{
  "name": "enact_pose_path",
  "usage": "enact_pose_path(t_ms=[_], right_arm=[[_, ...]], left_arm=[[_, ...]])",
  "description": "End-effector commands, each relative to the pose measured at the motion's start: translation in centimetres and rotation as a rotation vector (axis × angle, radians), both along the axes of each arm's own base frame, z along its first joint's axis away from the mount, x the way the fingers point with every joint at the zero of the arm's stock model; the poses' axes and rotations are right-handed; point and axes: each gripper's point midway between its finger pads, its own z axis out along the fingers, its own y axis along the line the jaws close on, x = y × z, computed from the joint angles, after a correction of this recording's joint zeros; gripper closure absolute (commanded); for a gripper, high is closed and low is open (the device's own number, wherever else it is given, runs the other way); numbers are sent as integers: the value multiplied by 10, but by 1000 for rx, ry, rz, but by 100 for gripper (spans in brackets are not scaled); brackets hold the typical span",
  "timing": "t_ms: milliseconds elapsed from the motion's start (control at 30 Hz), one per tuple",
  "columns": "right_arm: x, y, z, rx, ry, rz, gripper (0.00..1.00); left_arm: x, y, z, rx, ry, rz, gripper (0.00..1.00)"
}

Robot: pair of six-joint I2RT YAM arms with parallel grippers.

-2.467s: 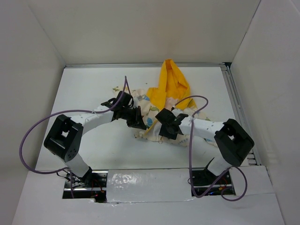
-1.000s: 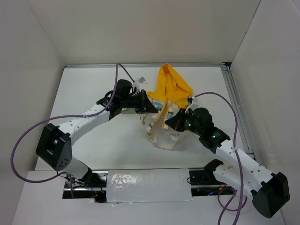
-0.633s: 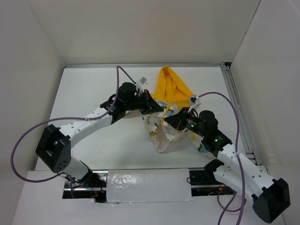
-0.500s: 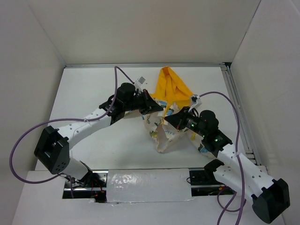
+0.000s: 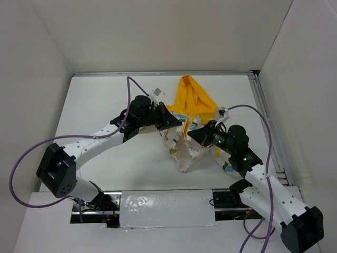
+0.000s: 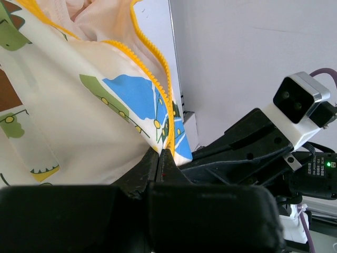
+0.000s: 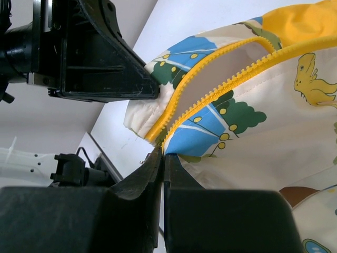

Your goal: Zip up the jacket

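The jacket [image 5: 184,153] is cream with cartoon prints and a yellow hood [image 5: 194,97]. It hangs lifted above the table between both arms, the hood trailing at the back. My left gripper [image 5: 178,120] is shut on the jacket's front edge by the yellow zipper strip [image 6: 158,63]; the pinch shows in the left wrist view [image 6: 159,153]. My right gripper [image 5: 190,133] is shut on the other zipper edge [image 7: 210,95] near its lower end, seen in the right wrist view [image 7: 162,150]. The two grippers are close together, almost touching.
White walls close the table on three sides. A metal rail [image 5: 266,121] runs along the right edge. Purple cables [image 5: 129,87] loop from both arms. A taped white panel [image 5: 158,203] covers the near edge between the arm bases.
Both grippers have lifted the jacket off the table and carried it back; the left moved right, the right moved up, so they now meet at the zipper edges.
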Motion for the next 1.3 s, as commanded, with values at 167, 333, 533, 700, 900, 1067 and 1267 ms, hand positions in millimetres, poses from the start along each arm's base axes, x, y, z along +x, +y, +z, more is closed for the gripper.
enact_pose_path(t_ms=[167, 333, 533, 700, 900, 1067, 1267], right_arm=[[-4, 7, 30, 52, -110, 61, 100], [-1, 5, 34, 58, -114, 43, 100], [4, 5, 36, 55, -113, 26, 100], [8, 4, 38, 51, -123, 16, 100], [12, -4, 43, 70, -133, -25, 100], [17, -10, 36, 52, -112, -57, 100], [18, -8, 37, 81, -113, -51, 100]], left_arm=[[2, -2, 26, -62, -63, 26, 100], [1, -4, 25, -57, -67, 23, 100], [-4, -6, 25, -57, -68, 18, 100], [-11, -8, 25, -58, -71, 4, 100], [-15, -4, 24, -57, -70, 17, 100], [-22, -4, 27, -79, -74, -13, 100], [-28, -5, 26, -80, -84, -40, 100]])
